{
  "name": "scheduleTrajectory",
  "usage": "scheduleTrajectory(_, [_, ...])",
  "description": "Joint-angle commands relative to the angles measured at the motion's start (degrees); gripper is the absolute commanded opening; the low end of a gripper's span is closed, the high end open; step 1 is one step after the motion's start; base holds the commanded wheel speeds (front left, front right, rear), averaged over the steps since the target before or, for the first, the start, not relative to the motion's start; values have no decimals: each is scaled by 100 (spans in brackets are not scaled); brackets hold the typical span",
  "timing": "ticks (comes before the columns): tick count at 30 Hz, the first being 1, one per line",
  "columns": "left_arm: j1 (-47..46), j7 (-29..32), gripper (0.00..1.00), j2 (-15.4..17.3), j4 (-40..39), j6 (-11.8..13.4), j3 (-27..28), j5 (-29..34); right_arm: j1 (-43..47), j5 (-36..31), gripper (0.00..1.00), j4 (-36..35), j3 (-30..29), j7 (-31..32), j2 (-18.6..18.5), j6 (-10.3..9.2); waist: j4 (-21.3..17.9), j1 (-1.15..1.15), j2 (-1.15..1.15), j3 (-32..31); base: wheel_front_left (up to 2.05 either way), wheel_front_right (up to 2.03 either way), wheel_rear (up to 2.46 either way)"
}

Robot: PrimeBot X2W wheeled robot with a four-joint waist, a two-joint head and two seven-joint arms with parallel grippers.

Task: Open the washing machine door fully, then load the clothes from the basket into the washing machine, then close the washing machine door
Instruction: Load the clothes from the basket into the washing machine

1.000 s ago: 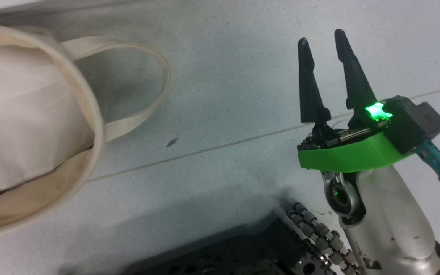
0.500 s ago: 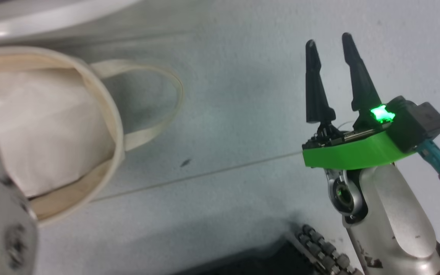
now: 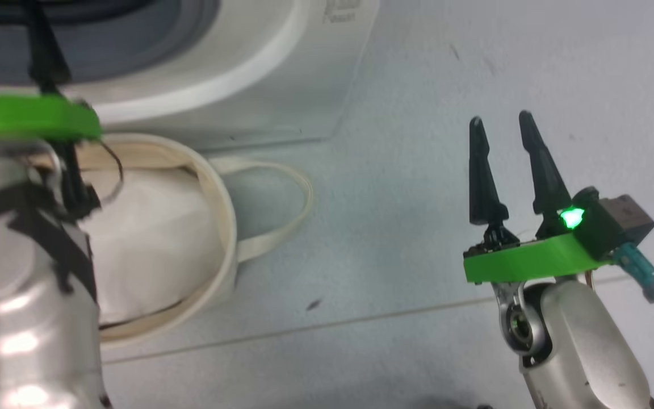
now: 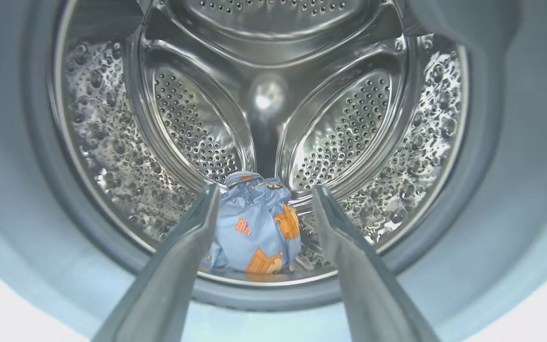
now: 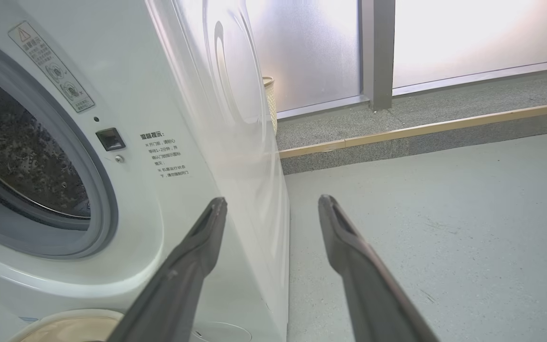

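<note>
Grey floor all round. Blue garment with orange prints, bunched low inside machine drum, near its front lip. Left gripper at machine's mouth, pointing in, fingers spread wide, empty, garment beyond them. Cream basket just before machine, white bundle inside. Right gripper right of machine in head view, over floor, spread wide, empty. Sticker and printed text on machine front, beside mouth. Frosted window behind machine.

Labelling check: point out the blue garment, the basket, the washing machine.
blue garment [image 4: 254, 228], left wrist view, crumpled middle.
basket [image 3: 226, 227], head view, right-hand rim.
washing machine [image 5: 159, 85], right wrist view, front panel.
</note>
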Motion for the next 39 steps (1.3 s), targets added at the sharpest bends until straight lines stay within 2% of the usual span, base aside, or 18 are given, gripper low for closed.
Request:
scheduleTrajectory(1, [234, -22, 100, 120, -247, -17, 31, 24, 158, 8, 100, -133, 120, -69, 27, 1, 154, 2, 0, -380, 0, 0, 0])
scheduleTrajectory(11, [1928, -22, 100, 44, -703, 65, -389, -47, 598, 91, 100, 23, 157, -69, 27, 1, 213, 2, 0, -1426, 0, 0, 0])
scheduleTrajectory(17, [2893, -22, 100, 42, -1027, 324, -828, -592, 967, 122, 100, 91, 83, -69, 27, 1, 275, 2, 0, -1901, 0, 0, 0])
scheduleTrajectory(23, [3653, -22, 100, 41, -1232, 659, -1281, -604, 1265, 125, 100, 155, 80, -69, 27, 1, 364, 2, 0, -2219, 0, 0, 0])
scheduleTrajectory(29, [4163, -22, 100, 41, -1778, 860, -1561, -868, 1417, 119, 100, 167, 33, -69, 27, 1, 455, 2, 0, -2392, 0, 0, 0])
scheduleTrajectory(39, [4286, -22, 100, 40, -1817, 940, -1688, -827, 1452, 114, 100, 211, 71, -69, 27, 1, 486, 2, 0, -2429, 0, 0, 0])
